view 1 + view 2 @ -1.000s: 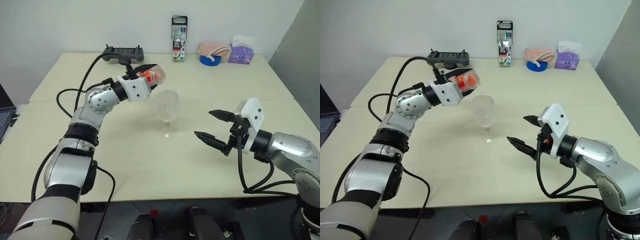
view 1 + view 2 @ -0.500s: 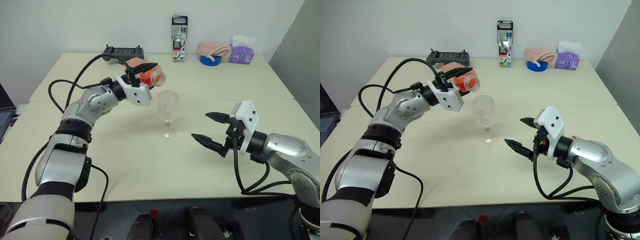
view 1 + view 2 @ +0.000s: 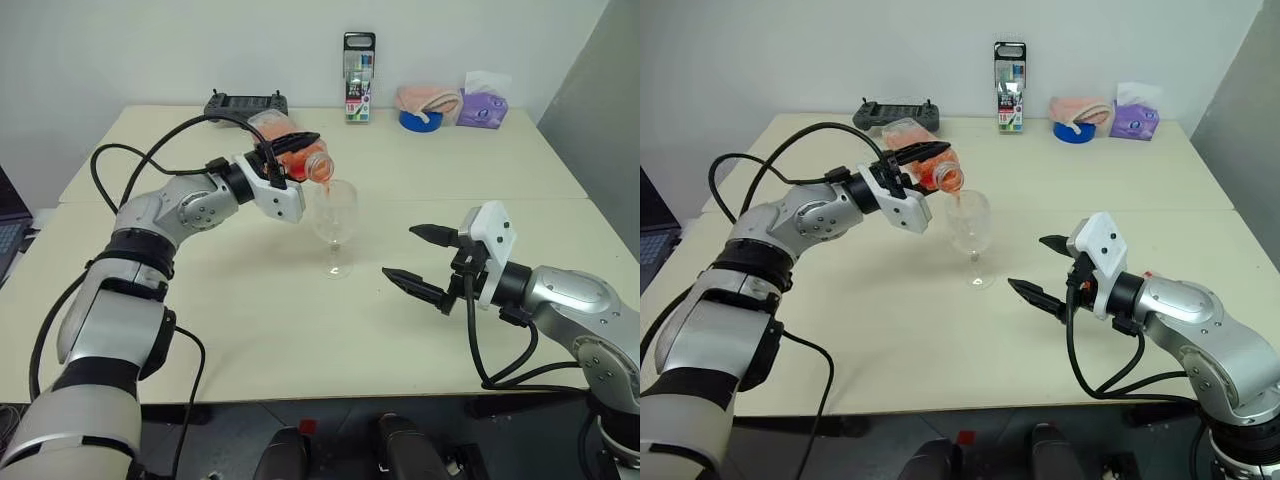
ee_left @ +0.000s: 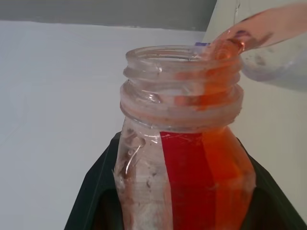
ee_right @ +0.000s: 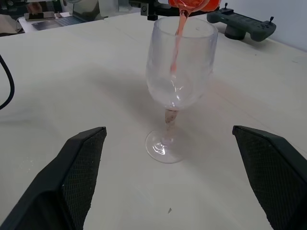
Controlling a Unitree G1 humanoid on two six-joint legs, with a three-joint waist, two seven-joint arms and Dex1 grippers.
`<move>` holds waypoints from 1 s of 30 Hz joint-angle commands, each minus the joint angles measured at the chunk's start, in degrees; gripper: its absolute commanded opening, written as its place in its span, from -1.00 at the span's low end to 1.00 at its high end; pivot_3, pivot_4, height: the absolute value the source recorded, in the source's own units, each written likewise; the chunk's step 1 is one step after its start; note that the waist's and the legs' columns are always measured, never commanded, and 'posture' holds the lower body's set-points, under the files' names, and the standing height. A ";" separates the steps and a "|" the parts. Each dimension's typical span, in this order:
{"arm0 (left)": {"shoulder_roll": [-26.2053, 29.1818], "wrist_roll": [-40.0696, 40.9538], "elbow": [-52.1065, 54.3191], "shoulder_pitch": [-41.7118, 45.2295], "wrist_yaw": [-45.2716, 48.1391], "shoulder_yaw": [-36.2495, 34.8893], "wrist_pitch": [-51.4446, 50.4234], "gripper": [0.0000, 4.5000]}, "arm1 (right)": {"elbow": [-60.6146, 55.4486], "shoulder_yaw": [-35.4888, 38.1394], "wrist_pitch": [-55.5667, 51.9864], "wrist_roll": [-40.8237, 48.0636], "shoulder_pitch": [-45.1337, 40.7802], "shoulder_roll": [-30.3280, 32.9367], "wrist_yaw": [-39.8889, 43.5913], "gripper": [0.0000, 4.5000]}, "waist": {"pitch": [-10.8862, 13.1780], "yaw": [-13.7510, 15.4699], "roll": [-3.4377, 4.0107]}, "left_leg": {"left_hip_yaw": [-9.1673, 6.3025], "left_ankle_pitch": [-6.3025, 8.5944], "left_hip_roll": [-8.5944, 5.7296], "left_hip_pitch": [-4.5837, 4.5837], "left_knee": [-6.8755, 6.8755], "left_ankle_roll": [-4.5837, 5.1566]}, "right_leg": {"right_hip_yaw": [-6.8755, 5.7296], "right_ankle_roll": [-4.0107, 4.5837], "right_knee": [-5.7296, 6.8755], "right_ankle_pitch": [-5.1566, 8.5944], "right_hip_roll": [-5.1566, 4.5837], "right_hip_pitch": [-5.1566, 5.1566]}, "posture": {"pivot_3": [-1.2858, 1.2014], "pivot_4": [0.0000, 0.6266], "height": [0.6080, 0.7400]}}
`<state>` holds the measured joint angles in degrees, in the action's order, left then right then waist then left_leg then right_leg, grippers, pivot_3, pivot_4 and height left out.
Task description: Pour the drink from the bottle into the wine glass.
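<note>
The bottle (image 3: 923, 160), clenched in the left gripper (image 3: 918, 158), tips mouth-down over the wine glass (image 3: 969, 232) so the drink (image 5: 176, 45) streams in, while the right gripper (image 3: 1047, 268) waits spread wide beside the glass.

Left arm reaches forward, wrist rolled over, left gripper (image 3: 297, 152) clamped on the tipped bottle (image 3: 290, 151). Right arm is bent low, right gripper (image 3: 420, 259) level, jaws spread wide, holding nothing.

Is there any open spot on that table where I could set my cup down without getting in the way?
Bare patches: far right, below the tissue box; near-left corner, beside the left arm. Crowded: centre, around the wine glass and both hands, and the back edge.
</note>
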<state>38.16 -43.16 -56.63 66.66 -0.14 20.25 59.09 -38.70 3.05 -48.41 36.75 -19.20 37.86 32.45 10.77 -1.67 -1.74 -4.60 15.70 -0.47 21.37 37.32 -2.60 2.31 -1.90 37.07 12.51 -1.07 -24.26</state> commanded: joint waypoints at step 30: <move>0.80 -1.67 -1.54 4.12 -5.32 2.00 -1.11 -0.19 | 0.37 -2.05 2.65 -2.41 -2.57 0.23 0.62 1.00 | 0.00 0.00 0.00 | -0.01 0.01 -0.03 0.28 0.75 0.02 | 0.03 -0.28 0.04 -0.24 0.00 0.03 | 0.03 -0.52 1.00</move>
<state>38.62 -46.01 -58.83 68.05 -5.22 22.36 57.95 -37.46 0.69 -46.95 34.56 -20.92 37.85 32.66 10.77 -1.67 -1.74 -4.61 15.70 -0.50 21.65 38.06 -2.58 2.33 -2.17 37.11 12.27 -1.06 -24.23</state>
